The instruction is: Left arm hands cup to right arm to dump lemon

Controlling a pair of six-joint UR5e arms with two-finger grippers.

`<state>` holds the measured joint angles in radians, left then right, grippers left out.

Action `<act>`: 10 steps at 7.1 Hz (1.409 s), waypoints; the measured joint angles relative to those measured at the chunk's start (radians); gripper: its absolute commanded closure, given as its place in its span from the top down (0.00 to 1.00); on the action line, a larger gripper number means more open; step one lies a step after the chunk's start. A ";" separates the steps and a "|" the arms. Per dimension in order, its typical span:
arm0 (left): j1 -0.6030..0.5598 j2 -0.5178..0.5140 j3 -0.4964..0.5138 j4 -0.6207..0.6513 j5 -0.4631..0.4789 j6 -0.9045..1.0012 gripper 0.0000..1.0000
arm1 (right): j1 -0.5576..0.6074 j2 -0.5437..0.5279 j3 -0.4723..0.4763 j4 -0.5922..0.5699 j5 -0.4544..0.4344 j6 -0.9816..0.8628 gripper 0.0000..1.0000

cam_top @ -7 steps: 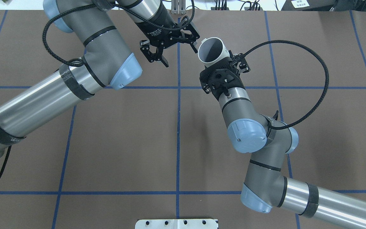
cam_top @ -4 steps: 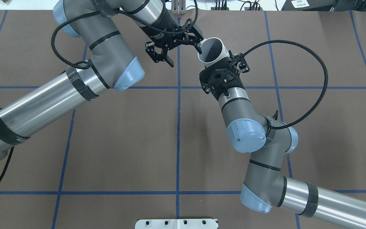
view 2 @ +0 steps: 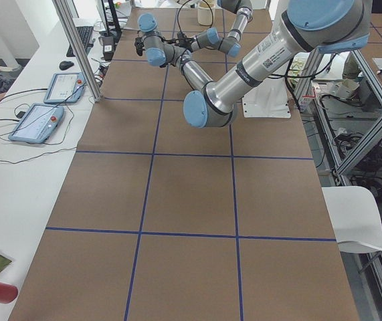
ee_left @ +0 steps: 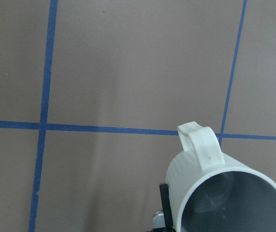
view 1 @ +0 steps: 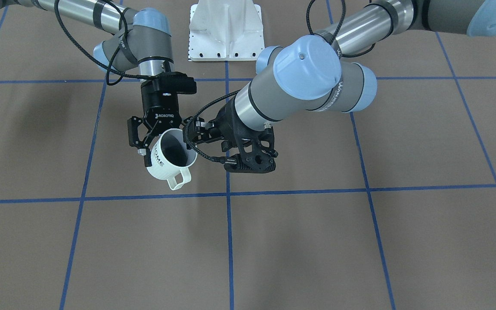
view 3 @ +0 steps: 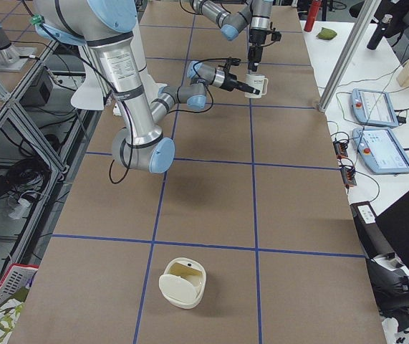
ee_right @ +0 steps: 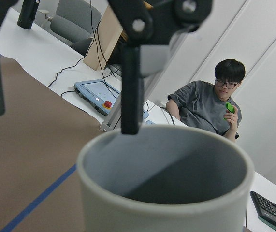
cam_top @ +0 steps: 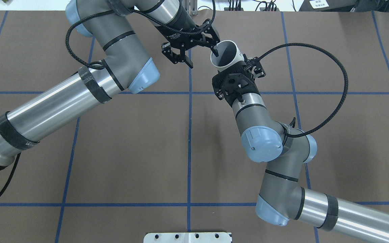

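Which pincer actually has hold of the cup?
The right pincer: it is shut on the cup's outer wall. The left pincer is open, with one finger dipped inside the rim and the other well outside.

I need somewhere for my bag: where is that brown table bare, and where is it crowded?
The table is bare across the end on the robot's left. The opposite end has room around a cream object. Crowded: the middle, where the right gripper holds the cup, the left gripper at its rim.

The cup (cam_top: pixel 226 54) sits in the right gripper (view 1: pixel 164 144), left gripper (cam_top: pixel 203 57) just beside.
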<state>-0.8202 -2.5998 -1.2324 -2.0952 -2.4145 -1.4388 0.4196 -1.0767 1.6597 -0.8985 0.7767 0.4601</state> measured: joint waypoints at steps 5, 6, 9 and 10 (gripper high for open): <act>0.025 -0.037 0.059 -0.036 0.016 0.000 0.51 | -0.001 0.000 0.000 0.000 0.000 0.000 0.35; 0.029 -0.037 0.060 -0.037 0.016 0.000 0.46 | -0.001 0.000 0.000 0.000 0.000 0.000 0.35; 0.033 -0.037 0.060 -0.037 0.017 0.002 0.37 | -0.001 0.000 0.000 0.000 0.001 0.000 0.35; 0.033 -0.037 0.061 -0.037 0.019 0.002 0.35 | -0.001 0.000 0.000 0.000 0.001 0.000 0.35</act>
<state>-0.7870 -2.6365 -1.1715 -2.1323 -2.3958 -1.4363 0.4188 -1.0768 1.6598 -0.8989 0.7776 0.4602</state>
